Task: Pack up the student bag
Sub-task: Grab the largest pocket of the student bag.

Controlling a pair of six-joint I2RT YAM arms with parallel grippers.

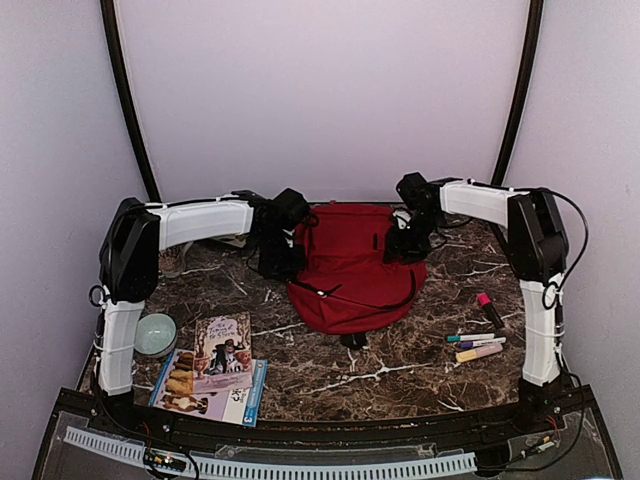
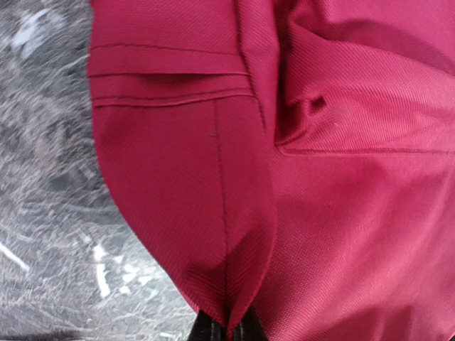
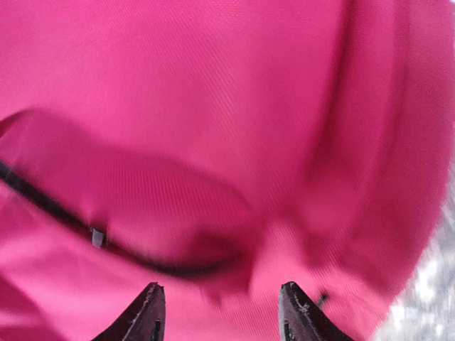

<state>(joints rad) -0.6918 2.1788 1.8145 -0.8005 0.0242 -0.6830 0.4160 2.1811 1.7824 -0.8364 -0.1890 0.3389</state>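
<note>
While everything is carried by the dark marbled table, the student bag is laid flat on it as a rounded red heap, with a black strap curved across the edge of the bag nearest the arm bases. The left arm is stretched in to the bag's left edge and the right arm to its right edge, so that the bag is flanked by both. At the bag's left side the left gripper is seen with its fingers pressed together on a pinched fold of the red fabric, and the fold is drawn to a point between the tips. At the bag's right side the right gripper is held with its fingers well apart, the red cloth and a dark zipper line lying just beyond them; whether the tips touch the cloth cannot be told from the blurred wrist view. To the left of the bag and nearer the arm bases, a small stack of illustrated books is laid flat, well apart from the bag. A pale green bowl is set just beside the books, on their side away from the bag. To the right of the bag and nearer the bases, a few markers are grouped together, and a pink-capped marker is placed just beyond them, farther from the bases.
</note>
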